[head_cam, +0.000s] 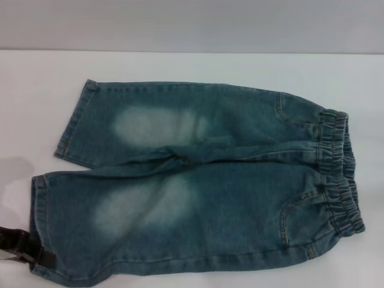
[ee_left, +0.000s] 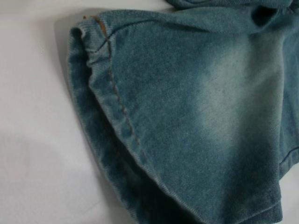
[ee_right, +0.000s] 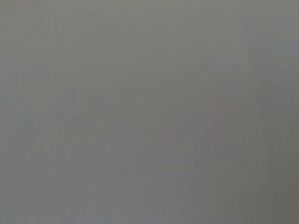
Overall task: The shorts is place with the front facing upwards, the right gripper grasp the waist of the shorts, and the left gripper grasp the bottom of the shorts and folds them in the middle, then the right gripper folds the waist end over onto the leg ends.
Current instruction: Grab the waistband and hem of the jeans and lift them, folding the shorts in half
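Note:
The shorts (head_cam: 204, 180) lie flat on the white table (head_cam: 192, 66), front up, with pale faded patches on both thighs. The waist (head_cam: 339, 174), a ruffled elastic band, is the right end. The bottom points left: the far leg's hem (head_cam: 75, 123) and the near leg's hem (head_cam: 39, 222). My left gripper (head_cam: 27, 251) shows as a dark claw at the near leg's outer hem corner, by the table's front left. The left wrist view shows that hem (ee_left: 88, 116) close up, its stitched edge lying on the table. The right gripper is out of view; its wrist view is plain grey.
A grey wall (head_cam: 192, 24) rises behind the table's far edge. Bare white tabletop shows beyond the shorts and to their left (ee_left: 32, 140).

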Controlling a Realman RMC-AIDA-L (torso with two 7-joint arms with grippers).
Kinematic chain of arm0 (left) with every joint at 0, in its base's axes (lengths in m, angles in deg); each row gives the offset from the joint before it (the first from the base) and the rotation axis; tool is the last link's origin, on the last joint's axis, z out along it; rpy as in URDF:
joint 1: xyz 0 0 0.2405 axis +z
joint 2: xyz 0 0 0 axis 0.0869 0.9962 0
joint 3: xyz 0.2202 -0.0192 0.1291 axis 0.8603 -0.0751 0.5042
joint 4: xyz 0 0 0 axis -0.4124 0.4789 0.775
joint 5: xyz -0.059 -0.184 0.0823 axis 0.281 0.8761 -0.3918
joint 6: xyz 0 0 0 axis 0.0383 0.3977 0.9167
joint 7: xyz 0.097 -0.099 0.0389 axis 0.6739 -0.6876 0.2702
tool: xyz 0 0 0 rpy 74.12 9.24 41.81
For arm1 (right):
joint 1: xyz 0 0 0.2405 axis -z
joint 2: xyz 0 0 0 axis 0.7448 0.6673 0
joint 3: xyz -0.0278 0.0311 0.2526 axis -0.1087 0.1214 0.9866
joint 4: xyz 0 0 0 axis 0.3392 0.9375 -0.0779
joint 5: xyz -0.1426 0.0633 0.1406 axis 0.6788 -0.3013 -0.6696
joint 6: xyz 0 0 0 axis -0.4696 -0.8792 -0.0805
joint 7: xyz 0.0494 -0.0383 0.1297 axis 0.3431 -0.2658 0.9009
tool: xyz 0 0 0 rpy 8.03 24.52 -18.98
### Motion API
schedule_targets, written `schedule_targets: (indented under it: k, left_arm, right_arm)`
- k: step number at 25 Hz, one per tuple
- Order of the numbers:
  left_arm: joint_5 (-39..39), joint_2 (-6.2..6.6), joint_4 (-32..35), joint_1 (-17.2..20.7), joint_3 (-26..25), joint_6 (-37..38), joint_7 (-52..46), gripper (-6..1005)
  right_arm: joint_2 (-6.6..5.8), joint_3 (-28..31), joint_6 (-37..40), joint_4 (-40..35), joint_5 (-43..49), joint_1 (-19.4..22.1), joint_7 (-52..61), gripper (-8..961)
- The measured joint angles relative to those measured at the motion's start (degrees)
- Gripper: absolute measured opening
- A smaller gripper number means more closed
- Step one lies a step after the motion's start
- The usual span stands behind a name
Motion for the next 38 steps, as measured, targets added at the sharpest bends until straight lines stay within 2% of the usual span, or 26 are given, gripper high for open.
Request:
schedule_targets:
  k: [6, 11, 14, 20, 25, 31, 38]
  left_arm:
    - [0.04, -0.22, 0.28, -0.25, -0.76, -0.55, -0.05, 55]
    - [0.21, -0.81, 0.36, -0.79, -8.88, -2.14, 0.42, 38]
    - [0.35, -1.26, 0.28, -1.27, -12.13, -2.51, 0.39, 38]
    - [0.53, -2.69, 1.98, -1.59, -13.14, -3.38, 0.83, 38]
    - [0.57, -2.97, 2.71, -1.59, -13.20, -4.12, 1.36, 38]
    - [0.59, -2.99, 3.37, -1.61, -13.24, -4.53, 1.36, 38]
    - [0.62, -3.08, 4.05, -2.83, -13.27, -4.88, 1.36, 38]
  right_arm:
    - [-0.09, 0.00, -0.05, -0.05, 0.00, -0.06, -0.21, 789]
    - [-0.55, -0.56, -0.09, -0.19, 0.81, -0.07, 0.24, 789]
    - [-1.07, -1.29, -0.21, -0.25, 4.62, -0.11, 2.33, 789]
    - [-3.93, -1.85, 0.22, -5.26, 26.90, 1.07, 22.92, 789]
    - [-7.04, -3.01, 4.09, -17.30, 55.24, 1.94, 50.51, 788]
    - [-11.37, -2.37, 17.06, -29.54, 80.26, -1.54, 77.53, 788]
    - [-15.65, 0.46, 35.92, -36.99, 96.44, -9.03, 91.60, 788]
